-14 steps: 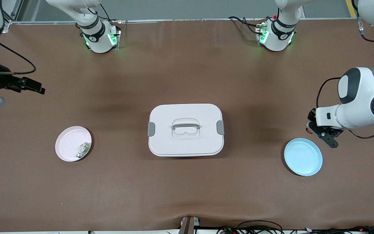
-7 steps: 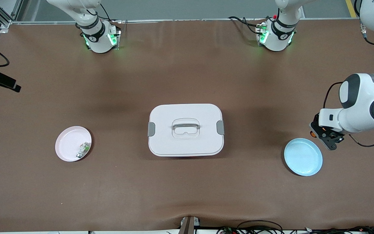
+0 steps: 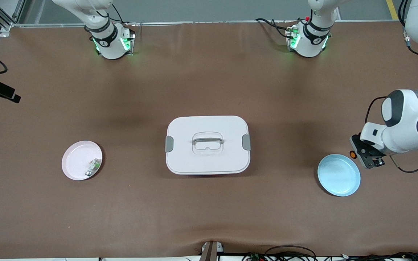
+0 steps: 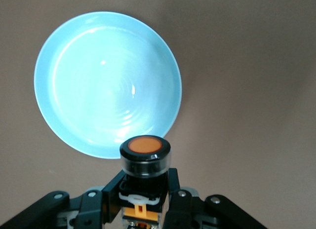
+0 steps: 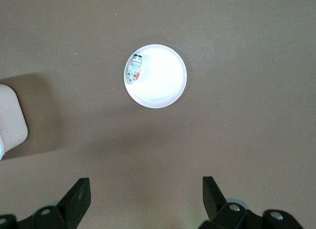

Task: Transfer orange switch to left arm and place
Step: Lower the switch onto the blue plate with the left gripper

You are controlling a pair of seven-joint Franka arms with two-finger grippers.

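My left pincer hangs in the air some way above the bench beside the blue plate, at the plate's rim on the side toward the left arm's end. Its fingers are clamped tight on the orange switch, orange cap pointing out ahead of the fingertips; in the front view the cap shows as a small orange dot at the pincer's tip, above the bench right next to the plate. The plate itself is bare and glossy.

My right pincer is spread wide with nothing in it, waiting high above the bench toward the right arm's end, looking down on the pink plate, which carries a small green-and-white component.

The bench is a brown matte sheet, slightly rippled along its near edge. The white box sits mid-bench, between the two plates, lid on, grey latches at each end.
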